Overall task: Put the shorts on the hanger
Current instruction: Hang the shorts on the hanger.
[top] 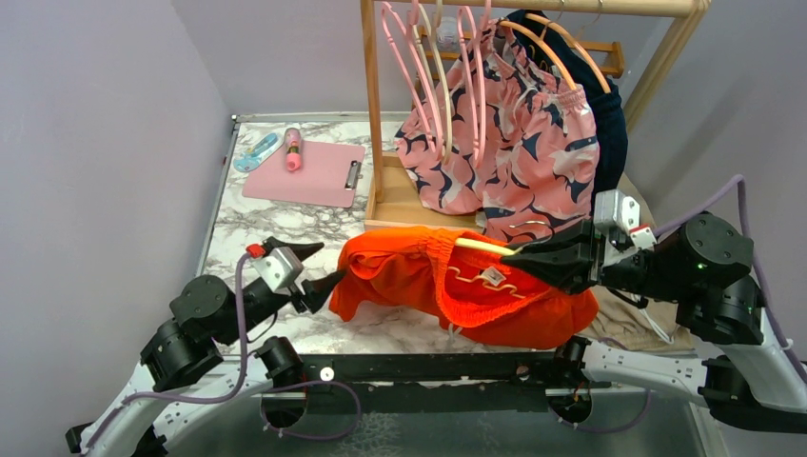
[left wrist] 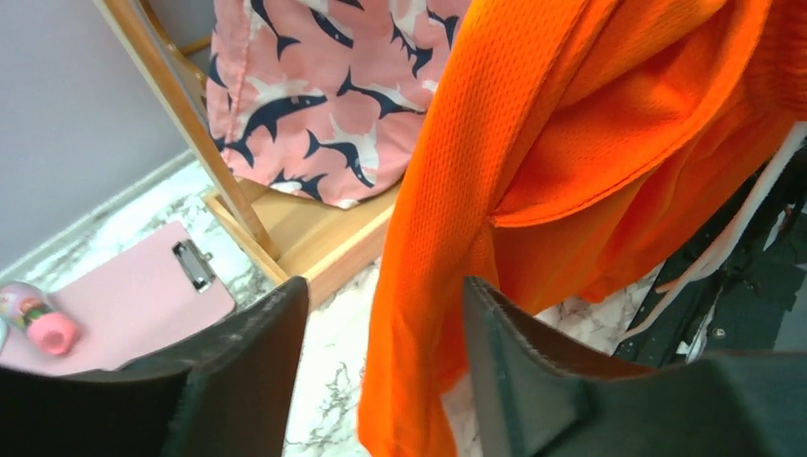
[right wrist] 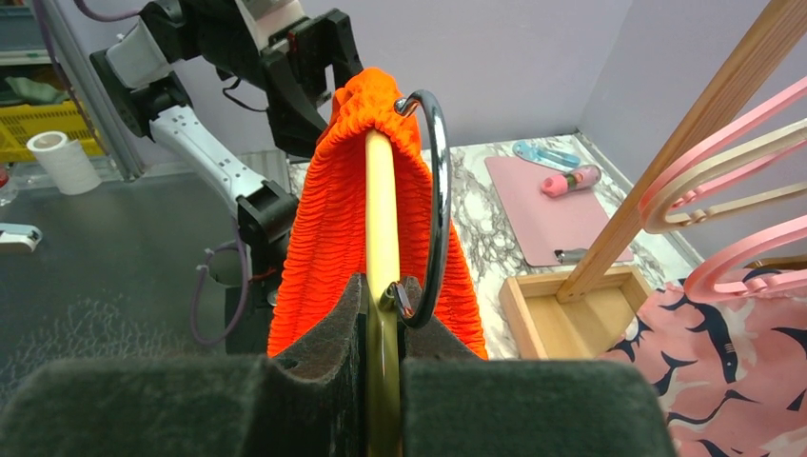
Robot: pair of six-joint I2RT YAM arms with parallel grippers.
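The orange-red shorts (top: 428,276) hang low over the table's front middle, their ribbed waistband (right wrist: 324,219) draped over the far end of the pale-yellow hanger (right wrist: 381,200). The hanger's bar (top: 481,246) pokes out of the fabric, and its metal hook (right wrist: 441,181) curves beside it. My right gripper (top: 519,255) is shut on the hanger near the hook, seen edge-on in the right wrist view (right wrist: 383,295). My left gripper (top: 319,271) is open at the shorts' left edge. In the left wrist view a hanging fold of the shorts (left wrist: 571,143) lies between its spread fingers (left wrist: 381,362).
A wooden rack (top: 371,114) stands at the back with pink hangers (top: 404,57) and pink shark-pattern shorts (top: 514,152). A pink clipboard (top: 305,171) with a pink bottle (top: 293,149) lies at the back left. A beige garment (top: 628,328) lies under the right arm.
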